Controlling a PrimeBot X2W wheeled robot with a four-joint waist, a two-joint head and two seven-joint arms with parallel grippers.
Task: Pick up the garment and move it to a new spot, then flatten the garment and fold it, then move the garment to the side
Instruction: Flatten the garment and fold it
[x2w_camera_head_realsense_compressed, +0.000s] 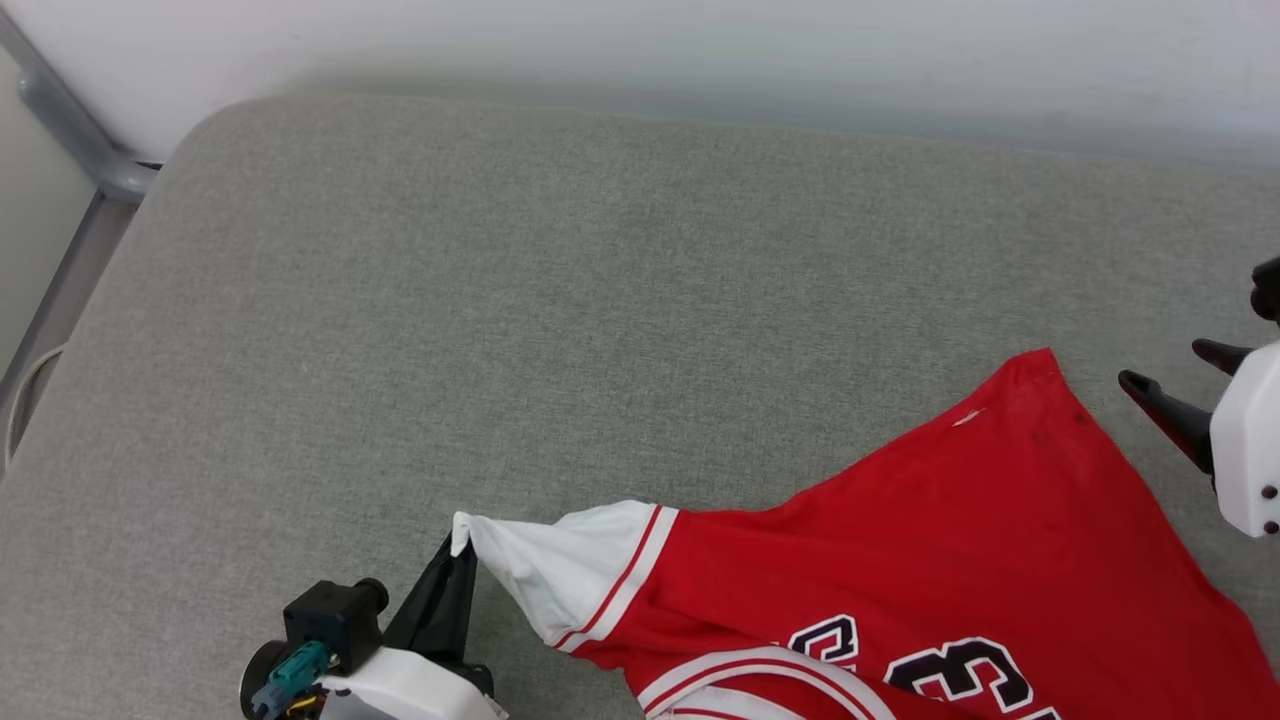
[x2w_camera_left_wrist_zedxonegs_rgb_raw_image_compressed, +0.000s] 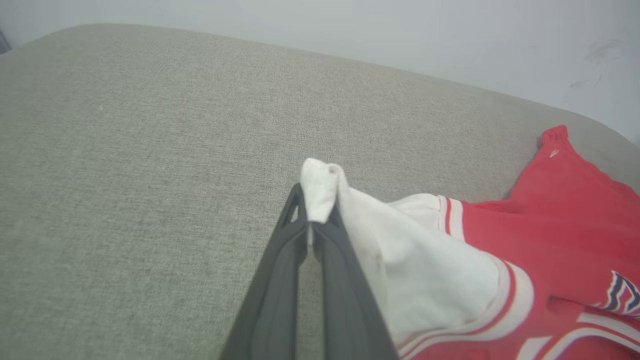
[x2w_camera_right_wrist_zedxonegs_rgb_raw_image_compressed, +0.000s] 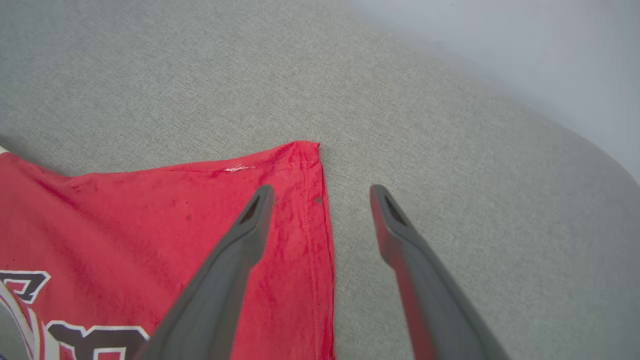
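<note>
The garment (x2w_camera_head_realsense_compressed: 900, 530), a red jersey with white sleeves and black white-outlined numbers, lies spread over the lower right of a grey cushion (x2w_camera_head_realsense_compressed: 560, 290). My left gripper (x2w_camera_head_realsense_compressed: 458, 548) at the bottom left is shut on the tip of the white sleeve (x2w_camera_left_wrist_zedxonegs_rgb_raw_image_compressed: 320, 192), which is pulled out to the left. My right gripper (x2w_camera_head_realsense_compressed: 1170, 365) stands open at the right edge, just past the garment's far red corner (x2w_camera_right_wrist_zedxonegs_rgb_raw_image_compressed: 300, 155). In the right wrist view that gripper (x2w_camera_right_wrist_zedxonegs_rgb_raw_image_compressed: 322, 192) has nothing between its fingers and hangs above the garment's right hem.
A pale wall (x2w_camera_head_realsense_compressed: 700, 50) runs behind the cushion. A grey metal frame (x2w_camera_head_realsense_compressed: 70, 130) and a pale cable (x2w_camera_head_realsense_compressed: 20, 400) sit off the cushion's left edge. Bare cushion stretches across the far and left parts.
</note>
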